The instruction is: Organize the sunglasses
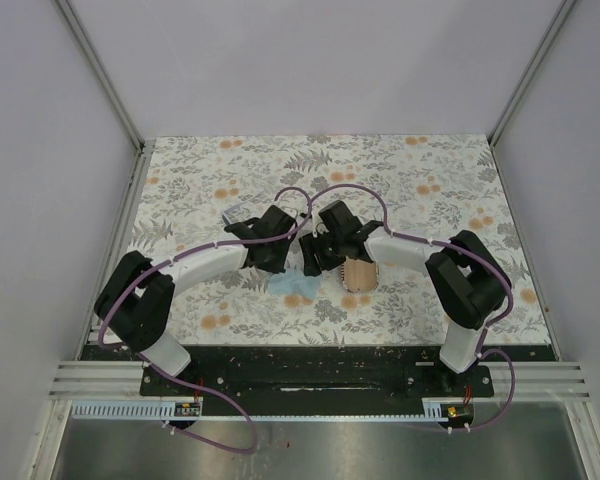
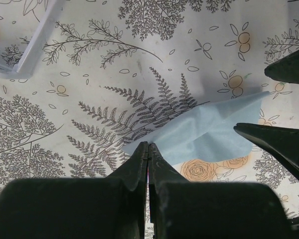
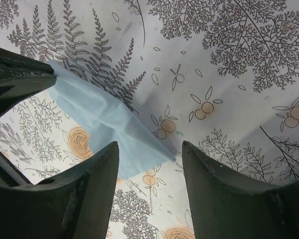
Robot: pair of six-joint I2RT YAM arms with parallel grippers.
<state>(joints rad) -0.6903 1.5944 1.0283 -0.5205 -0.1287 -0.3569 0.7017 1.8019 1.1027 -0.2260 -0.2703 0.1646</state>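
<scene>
The light blue cloth [image 1: 295, 284] lies on the floral tablecloth between both arms. My left gripper [image 1: 280, 262] is shut, its tips [image 2: 148, 147] pinching the far-left corner of the cloth [image 2: 209, 132]. My right gripper [image 3: 149, 149] is open and low over the far-right corner of the cloth [image 3: 114, 124], with that corner between its fingers [image 3: 97, 174]. A thin pale bar [image 2: 37, 42] at the top left of the left wrist view is the rim of a clear plastic tray. A small whitish shape [image 1: 232, 213] lies beyond the left gripper in the top view.
The oval case [image 1: 360, 275] lies open with its tan inside showing, just right of the cloth under the right arm. Grey walls and metal rails [image 1: 130, 200] border the table on three sides.
</scene>
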